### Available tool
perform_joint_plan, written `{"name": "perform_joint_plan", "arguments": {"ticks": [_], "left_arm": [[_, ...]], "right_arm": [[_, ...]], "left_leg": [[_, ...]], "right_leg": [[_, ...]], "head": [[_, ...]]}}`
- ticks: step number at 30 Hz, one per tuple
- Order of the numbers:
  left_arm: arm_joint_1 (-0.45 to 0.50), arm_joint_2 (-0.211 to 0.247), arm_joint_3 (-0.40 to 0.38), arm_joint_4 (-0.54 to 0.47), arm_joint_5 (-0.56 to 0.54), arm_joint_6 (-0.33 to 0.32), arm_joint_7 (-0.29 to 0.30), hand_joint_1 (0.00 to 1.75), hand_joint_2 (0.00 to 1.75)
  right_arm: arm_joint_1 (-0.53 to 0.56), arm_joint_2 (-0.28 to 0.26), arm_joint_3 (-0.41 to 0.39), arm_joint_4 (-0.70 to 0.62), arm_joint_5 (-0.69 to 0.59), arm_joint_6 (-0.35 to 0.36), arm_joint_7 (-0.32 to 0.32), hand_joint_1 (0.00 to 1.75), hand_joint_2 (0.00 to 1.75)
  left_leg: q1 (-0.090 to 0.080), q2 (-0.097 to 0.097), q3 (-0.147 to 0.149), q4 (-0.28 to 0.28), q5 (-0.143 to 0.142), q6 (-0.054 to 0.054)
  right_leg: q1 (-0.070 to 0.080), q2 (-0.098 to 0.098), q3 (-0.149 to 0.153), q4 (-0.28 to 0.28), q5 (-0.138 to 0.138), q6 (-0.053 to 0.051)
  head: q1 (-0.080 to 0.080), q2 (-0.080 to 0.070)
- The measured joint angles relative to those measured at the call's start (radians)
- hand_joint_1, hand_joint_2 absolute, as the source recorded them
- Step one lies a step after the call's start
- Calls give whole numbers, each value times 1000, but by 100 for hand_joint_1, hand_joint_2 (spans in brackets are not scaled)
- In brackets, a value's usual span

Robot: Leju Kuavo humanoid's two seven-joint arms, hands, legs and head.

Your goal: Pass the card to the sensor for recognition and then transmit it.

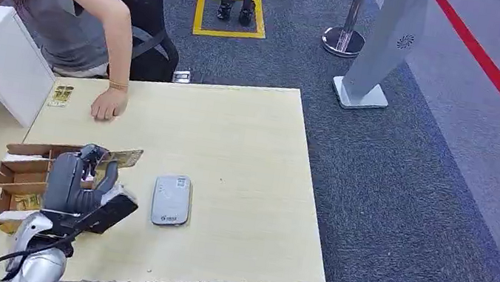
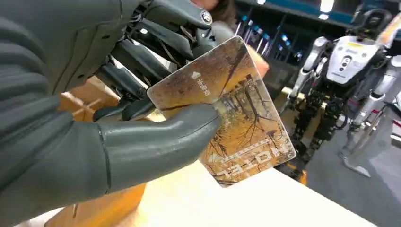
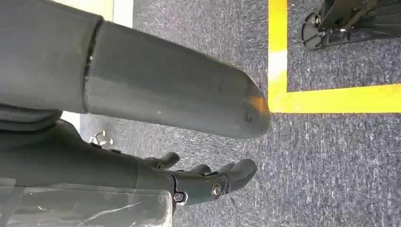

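One card (image 2: pixel 227 111) pinched between thumb and fingers of left hand (image 1: pixel 80 179), above the cardboard box (image 1: pixel 21 178), just beside the grey sensor (image 1: pixel 172 199). Risk: thumb grips one edge only, so card may slip or tilt during the pass. Right hand (image 3: pixel 142 137) hangs over carpet, fingers loosely apart, holding nothing. Card print partly hidden by thumb

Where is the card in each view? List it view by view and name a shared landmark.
Head view: the card sticks out past the left hand, beside the cardboard box.
Left wrist view: the card sits mid-picture, pinched between thumb and fingers.
Right wrist view: not in it.
Shared landmark: the cardboard box by the left hand.
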Motion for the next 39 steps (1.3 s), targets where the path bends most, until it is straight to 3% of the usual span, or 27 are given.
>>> {"name": "perform_joint_plan", "arguments": {"ticks": [9,17,26,39], "left_arm": [[-62,5,-131,86,-380,77,140,175,175],[-116,15,-223,185,-551,104,198,175,175],[-168,20,-298,298,-644,96,230,175,175],[-227,6,-380,465,-688,45,249,175,175]], "right_arm": [[-1,0,7,0,14,4,0,0,0],[-2,0,19,0,19,4,0,0,0],[-3,0,26,0,23,6,0,0,0],[-4,0,32,0,29,7,3,0,0]], "left_leg": [[0,0,0,0,0,0],[0,0,0,0,0,0],[0,0,0,0,0,0],[0,0,0,0,0,0]], "right_leg": [[0,0,0,0,0,0],[0,0,0,0,0,0],[0,0,0,0,0,0],[0,0,0,0,0,0]], "head": [[0,0],[0,0],[0,0],[0,0]]}}
